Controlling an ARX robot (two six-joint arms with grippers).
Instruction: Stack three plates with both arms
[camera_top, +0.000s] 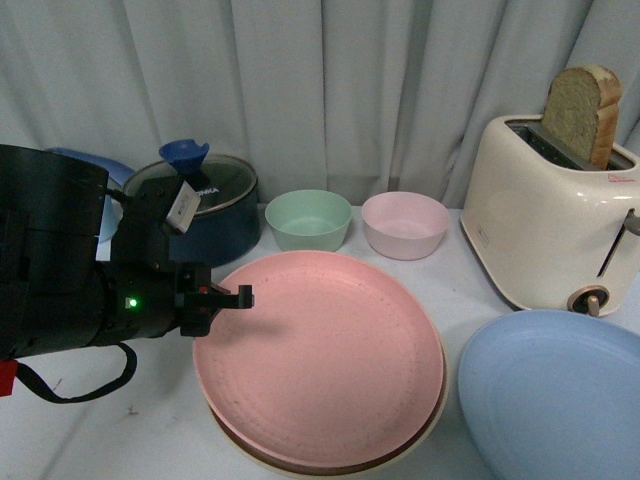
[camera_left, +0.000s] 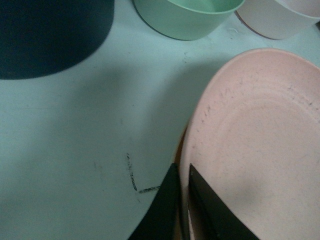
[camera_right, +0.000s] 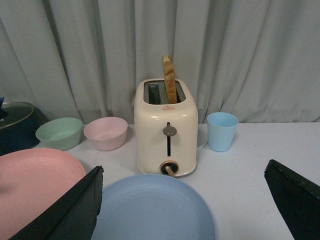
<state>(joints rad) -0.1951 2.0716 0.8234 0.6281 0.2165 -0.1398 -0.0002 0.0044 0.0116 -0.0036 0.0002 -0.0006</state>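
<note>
A: From the front, how does the left arm sit?

B: The left arm (camera_top: 60, 265) comes in low from the left, roughly level. Its jaws are at the left rim of the pink plate (camera_top: 320, 360). That plate lies on the beige plate (camera_top: 300, 466), of which only the edge shows, in the middle of the bench (camera_top: 150, 430). The blue plate (camera_top: 555, 395) lies just beside them on the right, in front of the toaster (camera_top: 545, 225).

A: And the left wrist camera?

B: Two black fingers (camera_left: 160, 210) stand close together with the pink plate's rim between them. One is outside the rim and the other over the plate's inner face, so the jaws are closed on that rim. A green bowl (camera_left: 185, 20) stands farther off.

A: The right wrist camera?

B: The right arm's fingers (camera_right: 65, 215) are spread wide, so the jaws are open and hold nothing. They hang above the near part of the blue plate and point toward the toaster, where a bread slice (camera_right: 169, 80) stands upright.
</note>
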